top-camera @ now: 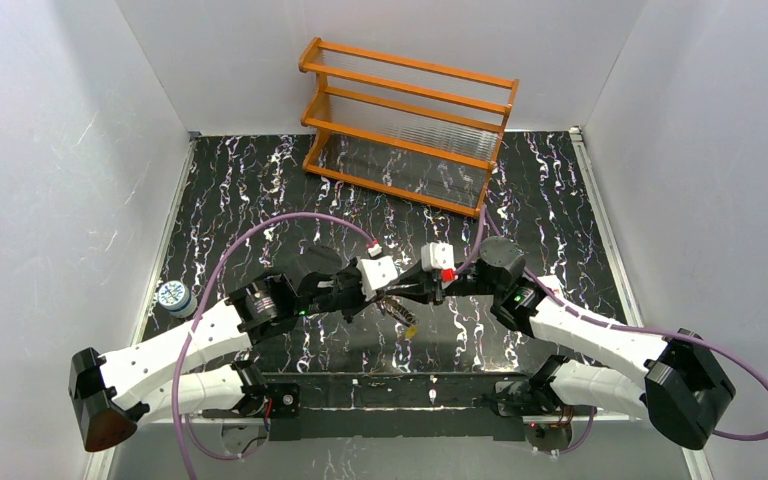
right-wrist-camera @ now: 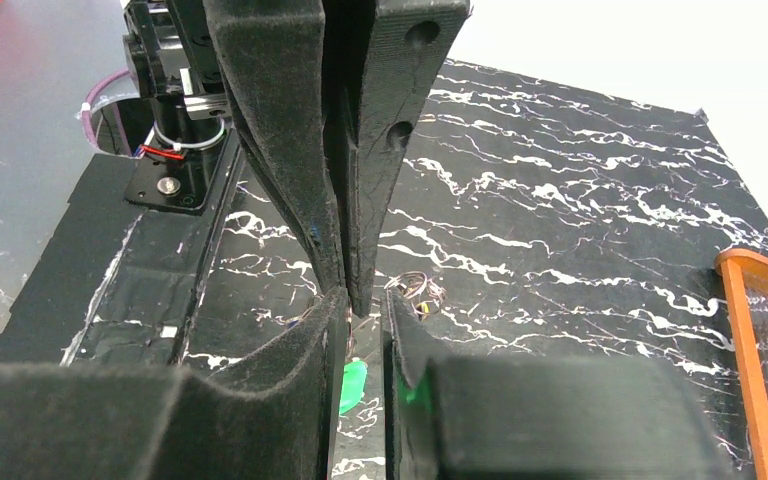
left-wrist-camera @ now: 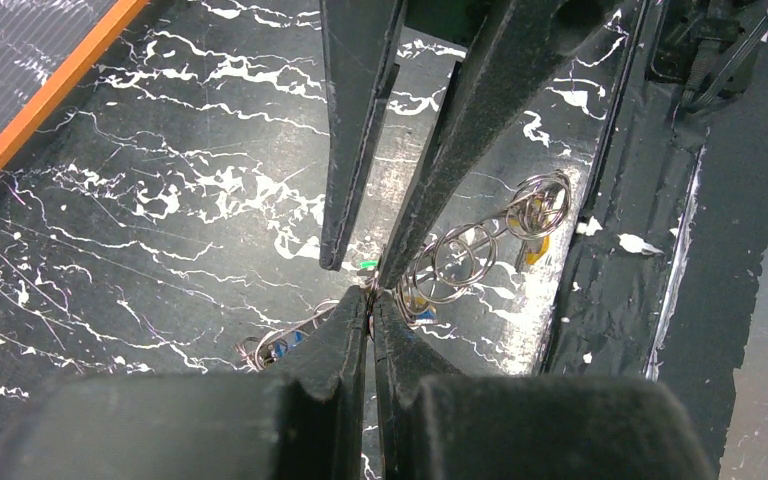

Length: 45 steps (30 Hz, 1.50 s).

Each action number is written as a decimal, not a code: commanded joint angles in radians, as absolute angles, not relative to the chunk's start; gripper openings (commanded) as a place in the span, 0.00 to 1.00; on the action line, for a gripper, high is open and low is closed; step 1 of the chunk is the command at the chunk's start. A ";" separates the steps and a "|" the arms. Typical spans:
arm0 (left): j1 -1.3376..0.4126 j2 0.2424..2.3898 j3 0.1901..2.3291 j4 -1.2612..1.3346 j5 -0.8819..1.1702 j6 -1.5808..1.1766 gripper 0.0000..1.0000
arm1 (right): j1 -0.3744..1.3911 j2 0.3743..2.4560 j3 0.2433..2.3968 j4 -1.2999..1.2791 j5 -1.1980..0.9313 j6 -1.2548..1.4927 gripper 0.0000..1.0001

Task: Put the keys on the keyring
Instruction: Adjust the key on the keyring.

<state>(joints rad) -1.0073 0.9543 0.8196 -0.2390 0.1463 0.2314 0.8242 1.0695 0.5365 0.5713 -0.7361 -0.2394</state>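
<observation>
From above, the left end effector (top-camera: pixel 390 293) and the right end effector (top-camera: pixel 412 290) are meeting tip to tip over the middle of the counter (top-camera: pixel 260 190), with the keys (top-camera: pixel 401 315) hanging from the left one. In the left wrist view, the left fingers are pressing closed while wire rings (left-wrist-camera: pixel 460 258) are trailing right from their tips. In the right wrist view, the right fingers are standing slightly apart, with a green key head (right-wrist-camera: pixel 352 385) showing between them.
</observation>
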 commanded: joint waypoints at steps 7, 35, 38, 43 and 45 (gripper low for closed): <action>-1.003 0.921 0.815 -0.203 0.173 0.234 0.00 | 0.825 1.095 0.580 0.514 -0.723 -0.268 0.15; -1.003 0.935 0.820 -0.195 0.198 0.235 0.00 | 0.831 1.121 0.621 0.487 -0.754 -0.285 0.11; -1.003 0.940 0.825 -0.196 0.199 0.238 0.00 | 0.831 1.130 0.634 0.476 -0.770 -0.286 0.01; -1.003 0.938 0.819 -0.196 0.186 0.238 0.02 | 0.830 1.118 0.630 0.483 -0.758 -0.288 0.01; -1.004 0.924 0.809 -0.188 0.168 0.231 0.16 | 0.831 1.093 0.615 0.498 -0.737 -0.287 0.01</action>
<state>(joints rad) -1.0000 0.9485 0.8082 -0.2340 0.1619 0.2367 0.8261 1.1278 0.5800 0.4400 -0.7628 -0.2867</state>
